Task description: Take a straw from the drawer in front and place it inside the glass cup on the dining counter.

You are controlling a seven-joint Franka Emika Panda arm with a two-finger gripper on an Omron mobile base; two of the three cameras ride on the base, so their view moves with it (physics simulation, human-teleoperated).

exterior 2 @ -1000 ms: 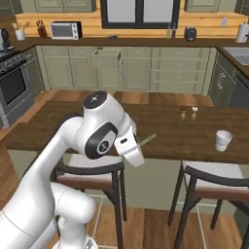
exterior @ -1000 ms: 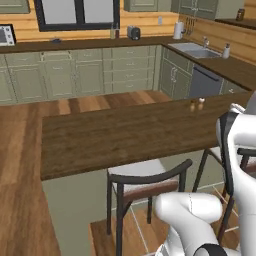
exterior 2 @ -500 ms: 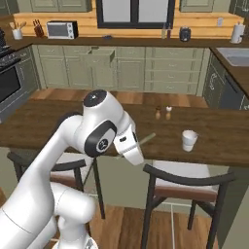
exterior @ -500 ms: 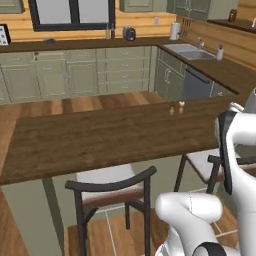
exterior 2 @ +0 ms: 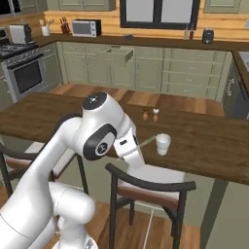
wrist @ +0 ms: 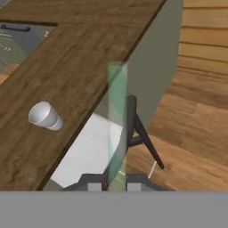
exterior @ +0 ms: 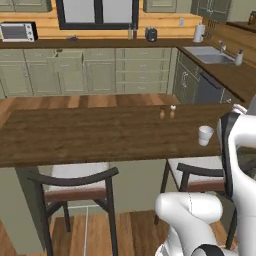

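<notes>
Fingers (wrist: pixel 113 187) sit pinched together on a pale green straw (wrist: pixel 117 120), which I see running straight up from between the tips in the hand view, translucent and blurred along its length. From my right base view the straw shows as a thin pale sliver (exterior 2: pixel 147 141) poking out past the wrist toward the glass cup (exterior 2: pixel 163 144); the tips themselves are tucked behind the arm there, so I cannot read them from that side. The cup stands upright on the dark plank surface of the dining counter (exterior: pixel 90 135), near its front edge, well apart from the straw's end. Two small shakers (exterior 2: pixel 150 115) stand farther back on the same surface. Across the room the drawer (exterior 2: pixel 119 53) hangs pulled out; its inside is too small for me to make out.
</notes>
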